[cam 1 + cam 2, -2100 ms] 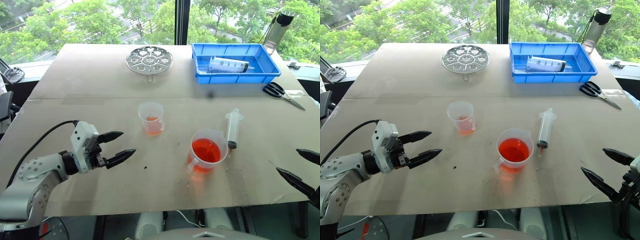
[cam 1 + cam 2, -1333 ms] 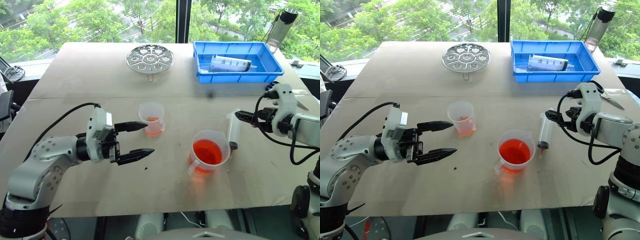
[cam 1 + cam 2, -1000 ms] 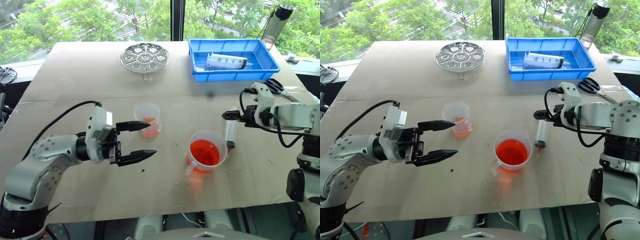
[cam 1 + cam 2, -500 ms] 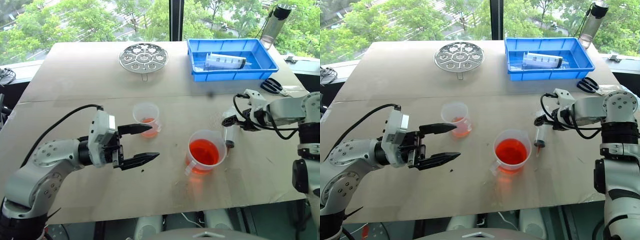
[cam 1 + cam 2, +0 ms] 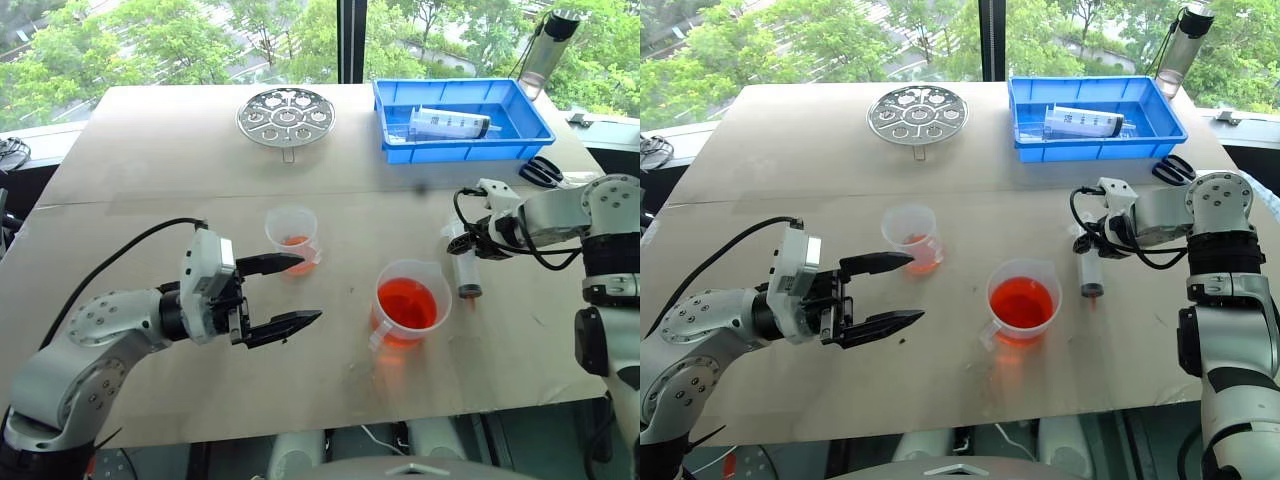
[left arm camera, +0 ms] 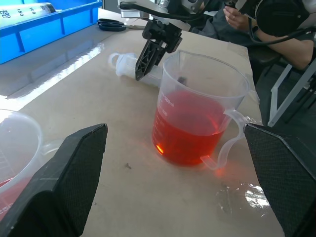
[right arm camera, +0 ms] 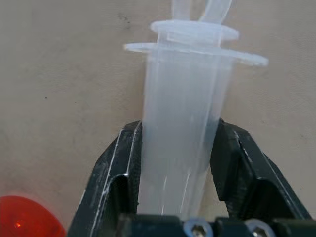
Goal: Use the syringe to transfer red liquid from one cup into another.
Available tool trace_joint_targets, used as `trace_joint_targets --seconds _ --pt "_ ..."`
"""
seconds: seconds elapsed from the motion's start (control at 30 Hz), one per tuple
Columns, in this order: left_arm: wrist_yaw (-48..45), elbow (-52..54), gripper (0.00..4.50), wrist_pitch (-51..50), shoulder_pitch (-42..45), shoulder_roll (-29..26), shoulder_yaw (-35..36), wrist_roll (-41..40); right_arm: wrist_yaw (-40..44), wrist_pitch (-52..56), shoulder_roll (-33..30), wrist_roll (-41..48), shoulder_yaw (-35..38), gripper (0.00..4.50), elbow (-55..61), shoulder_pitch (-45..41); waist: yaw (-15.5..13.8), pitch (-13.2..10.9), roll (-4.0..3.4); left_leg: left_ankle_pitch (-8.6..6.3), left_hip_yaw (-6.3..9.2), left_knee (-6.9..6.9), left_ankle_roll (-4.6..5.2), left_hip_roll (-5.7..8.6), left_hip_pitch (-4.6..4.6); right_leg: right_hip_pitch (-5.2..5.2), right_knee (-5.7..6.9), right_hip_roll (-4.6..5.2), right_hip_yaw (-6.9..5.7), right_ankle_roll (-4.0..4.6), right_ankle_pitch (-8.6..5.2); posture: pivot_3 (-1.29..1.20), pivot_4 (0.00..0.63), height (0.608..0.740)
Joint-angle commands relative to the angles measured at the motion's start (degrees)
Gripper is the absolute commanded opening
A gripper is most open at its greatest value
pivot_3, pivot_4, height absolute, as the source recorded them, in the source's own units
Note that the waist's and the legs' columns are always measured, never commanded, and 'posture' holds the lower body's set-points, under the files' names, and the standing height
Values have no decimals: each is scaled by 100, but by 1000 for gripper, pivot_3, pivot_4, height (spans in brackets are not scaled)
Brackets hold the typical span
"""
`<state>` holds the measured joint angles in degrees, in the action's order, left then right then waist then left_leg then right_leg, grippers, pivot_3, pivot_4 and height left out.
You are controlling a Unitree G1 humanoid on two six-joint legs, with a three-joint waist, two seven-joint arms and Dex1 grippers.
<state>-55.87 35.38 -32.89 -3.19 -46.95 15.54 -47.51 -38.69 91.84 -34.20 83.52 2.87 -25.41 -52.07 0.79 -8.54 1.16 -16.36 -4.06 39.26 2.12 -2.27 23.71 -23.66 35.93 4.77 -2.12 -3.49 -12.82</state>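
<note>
Hand (image 7: 180,163) on the right clamped around the syringe (image 5: 464,262) barrel, on the bench (image 5: 150,150) right of the beaker (image 5: 411,305).
The syringe lies flat, dark tip toward the near edge, both black fingers (image 7: 111,168) pressed against its sides. The beaker holds red liquid (image 5: 408,304), handle toward the near left. Left hand (image 5: 290,292) hovers with fingers spread wide, holding nothing, just near-left of the small cup (image 5: 292,236). Far right, a blue tray (image 5: 530,110) holds a fat syringe (image 5: 446,123).
</note>
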Motion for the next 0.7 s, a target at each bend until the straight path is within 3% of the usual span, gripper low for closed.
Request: trace_joint_targets --seconds 0.03,0.23,0.3,0.37,0.47,0.7 --pt "26 130 4500 144 8 41 134 -68 250 66 -295 -84 -138 1523 561 374 -20 0 0 0 0 0 0 0 0 0 -1 0 0 0 0 0 150 740" --pt "135 39 4500 159 88 108 133 -82 1457 -327 -1113 -191 1050 1516 2130 1178 -167 -4 -6 -1 -1 0 3 6 8 0 -8 7 -5 -1 0 0 150 740" --pt "186 10 4500 109 178 118 128 -137 2730 -1048 -1582 -488 1613 1514 3750 1880 -160 -4 -6 -2 -2 1 3 6 9 -1 -7 6 -7 -1 0 0 150 740" --pt "167 -13 4500 61 235 106 123 -202 3802 -1755 -1575 -500 2354 1513 5034 2536 -197 -8 -22 -3 10 -2 4 5 18 -3 -11 4 -20 -2 -2 0 150 740" --pt "181 -34 4500 16 298 94 112 -262 4411 -2457 -1378 -222 3024 1512 5707 3056 -120 -2 -13 -3 35 -10 3 -4 6 -1 -11 -7 -8 -4 -3 0 150 740" --pt "233 -389 4500 -72 770 117 -6 -326 5041 -3958 -1014 -170 3226 1511 6634 3130 -80 1 -6 -14 27 10 25 -3 -15 13 1 -11 10 -4 1 0 150 740"
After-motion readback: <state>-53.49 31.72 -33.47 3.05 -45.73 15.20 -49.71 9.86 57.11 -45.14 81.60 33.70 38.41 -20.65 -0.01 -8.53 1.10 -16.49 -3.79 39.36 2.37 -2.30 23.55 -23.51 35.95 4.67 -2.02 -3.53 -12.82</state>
